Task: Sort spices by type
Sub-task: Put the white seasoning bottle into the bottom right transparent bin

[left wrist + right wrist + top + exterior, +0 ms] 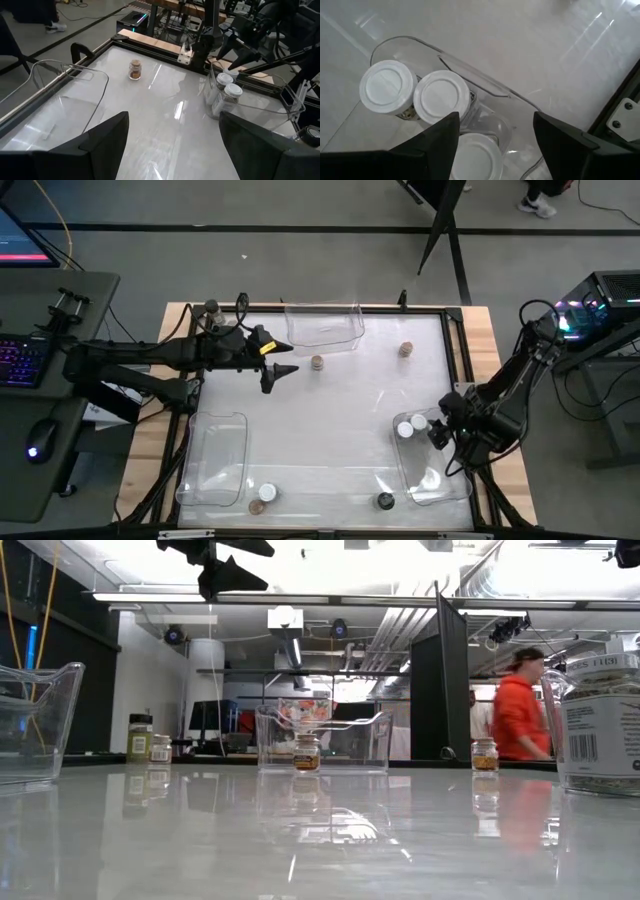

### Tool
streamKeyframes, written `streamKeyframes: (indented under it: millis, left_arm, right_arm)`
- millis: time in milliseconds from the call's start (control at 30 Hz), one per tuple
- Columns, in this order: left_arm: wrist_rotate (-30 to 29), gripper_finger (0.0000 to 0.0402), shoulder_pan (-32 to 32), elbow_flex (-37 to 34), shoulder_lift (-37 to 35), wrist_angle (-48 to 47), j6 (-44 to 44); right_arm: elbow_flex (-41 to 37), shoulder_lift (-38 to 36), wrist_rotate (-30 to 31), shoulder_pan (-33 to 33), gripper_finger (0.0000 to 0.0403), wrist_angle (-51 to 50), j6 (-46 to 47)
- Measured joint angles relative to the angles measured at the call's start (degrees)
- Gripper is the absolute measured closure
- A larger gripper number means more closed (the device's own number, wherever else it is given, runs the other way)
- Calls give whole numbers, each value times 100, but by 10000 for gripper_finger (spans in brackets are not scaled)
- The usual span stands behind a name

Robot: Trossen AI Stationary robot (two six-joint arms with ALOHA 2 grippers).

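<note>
Right gripper point(492, 132) hangs jaws apart, holding nothing, over three white-lidded jars point(441, 96) in the right-hand bin point(445, 485). Further back and high above the tabletop point(330, 420), left gripper point(283, 370) hovers wide open and empty, near a brown-lidded jar point(317, 363) beside the far bin point(325, 327).

Clear bins point(324, 326), keyboard point(22, 364), mouse point(40, 438)

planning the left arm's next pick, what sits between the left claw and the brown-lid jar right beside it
Nothing: in the high view only bare white tabletop separates the open left claw from the brown-lid jar. The clear bin sits beyond the jar, out of that stretch.
</note>
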Motion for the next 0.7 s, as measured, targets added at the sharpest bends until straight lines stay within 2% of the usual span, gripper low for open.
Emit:
streamKeyframes:
  millis: [267, 367, 500, 633, 700]
  left_arm:
    - [-4, 108, 0, 0, 0, -20, 70]
    - [-9, 108, 0, 0, 0, -18, 153]
    - [-7, 108, 0, 0, 0, -19, 160]
    - [-9, 108, 0, 0, 0, -18, 160]
    - [-9, 108, 0, 0, 0, -15, 157]
  right_arm:
    - [1055, -4, -17, 0, 162, -513, -583]
    - [1280, -7, -519, 0, 187, -332, -889]
    - [1046, 30, -1710, 7, 264, 391, -1235]
    - [539, 166, -1963, 42, 379, 1346, -1291]
    - [314, 290, -1996, 38, 388, 1442, -1076]
